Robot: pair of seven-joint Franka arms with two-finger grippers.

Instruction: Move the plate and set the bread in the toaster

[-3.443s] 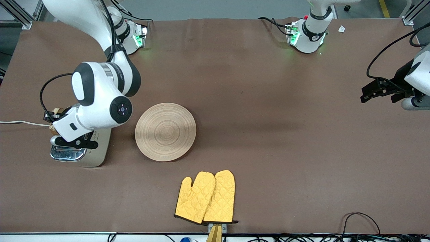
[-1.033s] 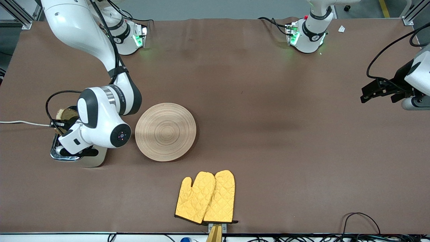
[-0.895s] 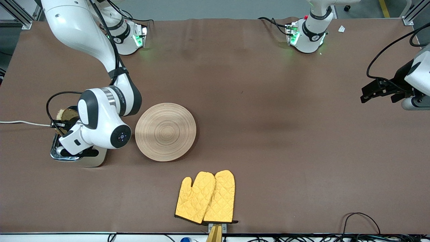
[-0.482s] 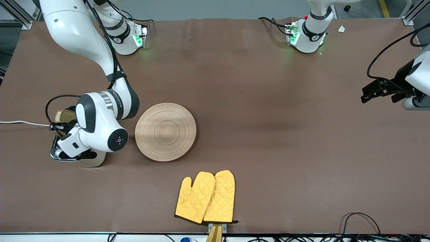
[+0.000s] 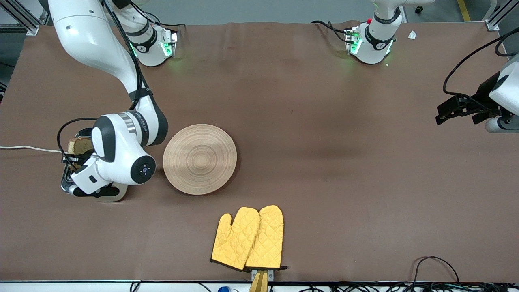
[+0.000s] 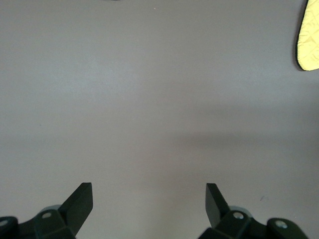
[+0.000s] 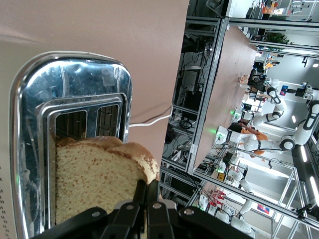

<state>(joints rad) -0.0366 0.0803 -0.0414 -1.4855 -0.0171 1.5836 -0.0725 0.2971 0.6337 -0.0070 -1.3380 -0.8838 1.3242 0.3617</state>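
Note:
My right gripper (image 7: 148,191) is shut on one corner of the bread (image 7: 94,184), a speckled brown slice held on edge over the toaster (image 7: 75,99). The chrome top shows two open slots, and the slice covers part of them. I cannot tell whether it touches the toaster. From the front the bread (image 5: 79,145) peeks out beside the right wrist, which hides most of the toaster (image 5: 108,197). The wooden plate (image 5: 200,159) lies flat beside the toaster, toward the left arm's end. My left gripper (image 5: 440,113) waits open over bare table, nothing between its fingers (image 6: 79,199).
A pair of yellow oven mitts (image 5: 248,238) lies near the table's front edge, nearer the camera than the plate; one tip of the mitts (image 6: 310,40) shows in the left wrist view. The toaster's white cord (image 5: 24,148) runs off the right arm's end of the table.
The right wrist has shifted a little over the toaster and turned, so the bread now shows more on edge. The left arm has not moved.

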